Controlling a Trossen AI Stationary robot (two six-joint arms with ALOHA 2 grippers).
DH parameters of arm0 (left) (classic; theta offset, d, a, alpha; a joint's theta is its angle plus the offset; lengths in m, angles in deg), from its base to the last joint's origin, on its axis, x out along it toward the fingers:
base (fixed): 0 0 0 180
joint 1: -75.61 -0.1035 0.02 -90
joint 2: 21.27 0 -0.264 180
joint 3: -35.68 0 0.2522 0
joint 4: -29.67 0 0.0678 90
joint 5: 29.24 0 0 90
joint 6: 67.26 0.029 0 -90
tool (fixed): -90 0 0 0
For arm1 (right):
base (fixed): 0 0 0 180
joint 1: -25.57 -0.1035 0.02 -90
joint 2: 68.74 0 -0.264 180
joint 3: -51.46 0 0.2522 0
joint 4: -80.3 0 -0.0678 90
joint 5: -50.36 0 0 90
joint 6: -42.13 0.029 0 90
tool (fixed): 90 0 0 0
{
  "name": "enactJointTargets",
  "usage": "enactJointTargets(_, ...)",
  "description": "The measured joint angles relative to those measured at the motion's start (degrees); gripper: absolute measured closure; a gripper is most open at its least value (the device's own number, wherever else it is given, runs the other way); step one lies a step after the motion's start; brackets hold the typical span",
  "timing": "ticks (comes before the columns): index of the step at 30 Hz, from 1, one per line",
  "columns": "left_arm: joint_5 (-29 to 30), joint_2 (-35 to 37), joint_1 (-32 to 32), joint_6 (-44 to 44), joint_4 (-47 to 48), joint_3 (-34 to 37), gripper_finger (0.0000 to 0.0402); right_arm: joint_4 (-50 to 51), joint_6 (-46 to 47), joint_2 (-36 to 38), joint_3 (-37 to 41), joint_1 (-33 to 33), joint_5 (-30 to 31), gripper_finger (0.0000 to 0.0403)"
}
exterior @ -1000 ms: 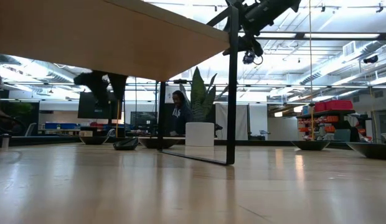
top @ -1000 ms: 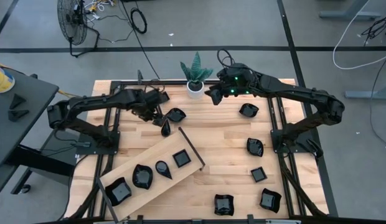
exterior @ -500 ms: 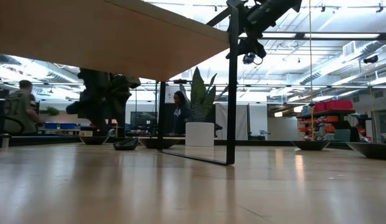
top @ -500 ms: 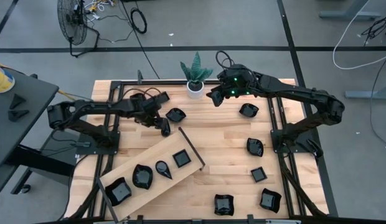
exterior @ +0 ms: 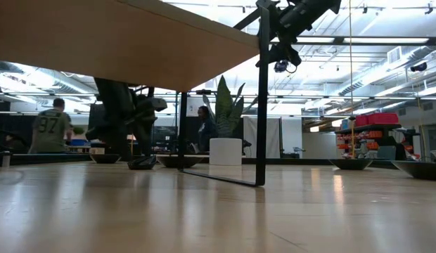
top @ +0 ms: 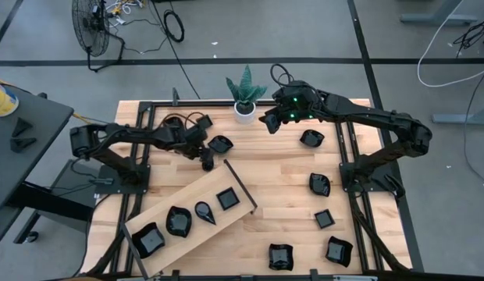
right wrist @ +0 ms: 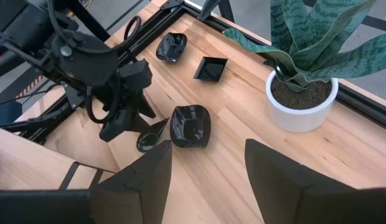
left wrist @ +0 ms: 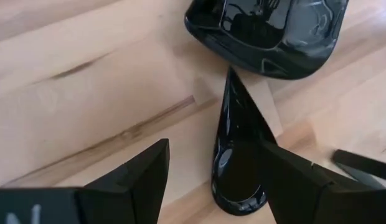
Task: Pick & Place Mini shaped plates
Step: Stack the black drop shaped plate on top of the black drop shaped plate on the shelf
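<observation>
Black left gripper (left wrist: pixel 211 174) has lowered, jaws wide astride the glossy black teardrop plate (left wrist: pixel 238 155) beside the wooden board's edge (top: pixel 240 185); right gripper (top: pixel 267 119) hovers open.

The left arm reaches rightward low across the table's far left, its gripper (top: pixel 206 161) pointing down with fingers (left wrist: pixel 137 180) spread, while the right arm stretches leftward, its gripper (top: pixel 267 122) raised at far centre, fingers (right wrist: pixel 277 171) apart.
</observation>
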Motion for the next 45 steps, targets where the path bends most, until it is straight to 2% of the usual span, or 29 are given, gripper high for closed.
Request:
enactJointTargets(11,3.80,-1.77,3.44,-1.82,-0.46,-0.16,0.0177,0.52,-2.98,0.00,0.00,0.13,0.01,0.0199)
enactJointTargets(22,2.99,-1.79,3.47,-1.30,-0.58,-0.16,0.0298,0.76,-3.91,0.00,0.00,0.13,0.00,0.0199)
enactJointTargets(35,1.45,-1.79,3.45,-1.33,-0.56,-0.16,0.0394,0.76,-4.96,0.00,0.00,0.13,0.00,0.0199)
enactJointTargets(45,-0.22,-1.39,3.40,-2.24,0.39,-0.19,0.0398,0.72,-4.96,0.00,0.00,0.11,0.00,0.0199)
